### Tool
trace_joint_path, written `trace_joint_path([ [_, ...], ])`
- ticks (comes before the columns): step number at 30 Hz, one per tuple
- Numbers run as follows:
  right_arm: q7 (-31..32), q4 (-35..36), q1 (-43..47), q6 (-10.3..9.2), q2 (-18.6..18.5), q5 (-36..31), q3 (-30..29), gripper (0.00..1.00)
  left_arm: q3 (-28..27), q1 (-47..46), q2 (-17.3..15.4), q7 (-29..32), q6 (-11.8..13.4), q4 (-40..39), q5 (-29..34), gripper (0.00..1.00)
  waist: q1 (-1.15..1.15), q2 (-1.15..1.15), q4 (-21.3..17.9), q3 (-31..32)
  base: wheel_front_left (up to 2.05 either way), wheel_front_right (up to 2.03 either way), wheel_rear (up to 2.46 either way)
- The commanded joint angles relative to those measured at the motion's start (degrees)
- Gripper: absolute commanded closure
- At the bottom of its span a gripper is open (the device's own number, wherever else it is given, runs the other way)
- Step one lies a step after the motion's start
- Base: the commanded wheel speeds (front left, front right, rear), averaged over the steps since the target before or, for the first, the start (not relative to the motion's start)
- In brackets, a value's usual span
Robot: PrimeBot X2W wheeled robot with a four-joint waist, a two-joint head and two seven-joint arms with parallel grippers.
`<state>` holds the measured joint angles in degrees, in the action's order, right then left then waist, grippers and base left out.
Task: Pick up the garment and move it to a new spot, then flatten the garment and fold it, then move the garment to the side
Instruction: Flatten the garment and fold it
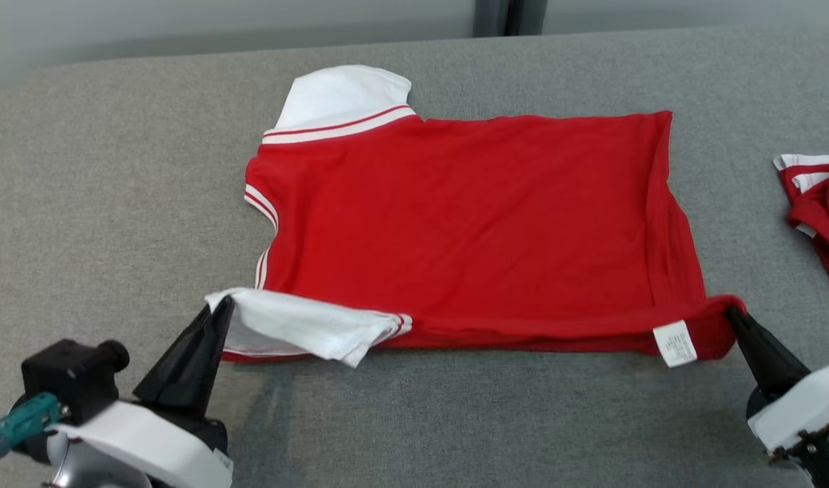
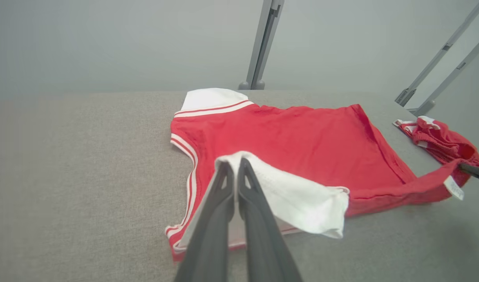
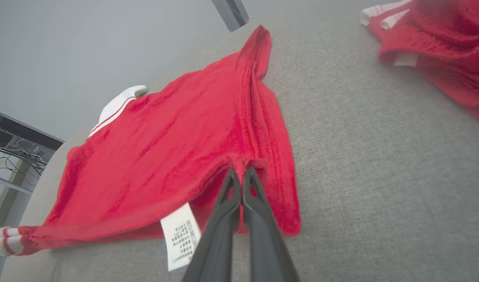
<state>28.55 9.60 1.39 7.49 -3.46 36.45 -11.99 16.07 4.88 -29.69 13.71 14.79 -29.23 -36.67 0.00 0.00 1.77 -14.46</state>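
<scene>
Two garments are counted on one grey cloth-covered table [image 1: 116, 203]: a red garment [image 1: 468, 224] spread at the middle, and a second garment [image 1: 821, 203] bunched at the right edge, well apart. At the left, the near white sleeve [image 1: 299, 325] is pinched by the left gripper [image 1: 221, 305], jaws closed on it. One white label [image 1: 675, 343] is seen beside the hem corner, which is clamped by the right gripper [image 1: 731, 313]. A pale wall [image 2: 106, 39] and a grey post [image 1: 506, 17] are seen behind.
</scene>
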Motion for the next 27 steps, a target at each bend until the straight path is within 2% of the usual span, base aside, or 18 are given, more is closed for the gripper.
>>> trace_joint_path([
  [1, 0.4, -1.0, -2.1, 0.00, -0.2, -0.7, 0.1, 1.00, -0.1, -2.5, 0.5, -0.6, -0.9, 1.0, -0.5, 1.00, 0.00, 0.00, -0.5, -2.2, 0.00, 0.00, 0.00],
  [7, 1.2, -6.7, -9.8, 0.00, -0.4, -1.5, 2.0, 1.00, 0.2, -11.3, 2.3, -1.9, -4.3, 9.5, -1.8, 1.00, 0.00, 0.00, -1.0, -6.0, 0.00, 0.00, 0.00],
  [17, -3.7, -13.0, -15.6, 0.00, -3.0, -2.0, 6.9, 1.00, 1.6, -17.8, 5.9, -4.9, -8.5, 23.4, -4.1, 1.00, 0.00, 0.00, -1.5, -7.9, 0.00, 0.00, 0.00],
  [18, -5.6, -13.4, -15.5, 0.00, -3.8, -2.0, 8.2, 0.53, 1.7, -18.0, 6.1, -5.4, -8.7, 25.2, -4.2, 0.71, 0.00, 0.00, -1.6, -7.7, 0.00, 0.00, 0.00],
  [19, -6.9, -13.4, -15.3, 0.00, -4.3, -2.2, 8.8, 0.00, 1.7, -17.7, 6.2, -5.9, -8.5, 25.8, -4.0, 0.00, 0.00, 0.00, -1.7, -7.5, 0.00, 0.00, 0.00],
  [21, -9.7, -13.0, -14.5, 0.00, -4.8, -1.7, 9.7, 0.00, 1.1, -17.0, 7.0, -7.5, -8.0, 26.6, -4.0, 0.00, 0.00, 0.00, -1.7, -7.0, 0.00, 0.00, 0.00],
  [27, -19.7, -11.2, -11.9, 0.00, -6.9, -5.0, 9.5, 0.00, -1.9, -15.5, 9.6, -18.1, -5.0, 26.5, -0.9, 0.00, 0.00, 0.00, -1.5, -5.1, 0.00, 0.00, 0.00],
])
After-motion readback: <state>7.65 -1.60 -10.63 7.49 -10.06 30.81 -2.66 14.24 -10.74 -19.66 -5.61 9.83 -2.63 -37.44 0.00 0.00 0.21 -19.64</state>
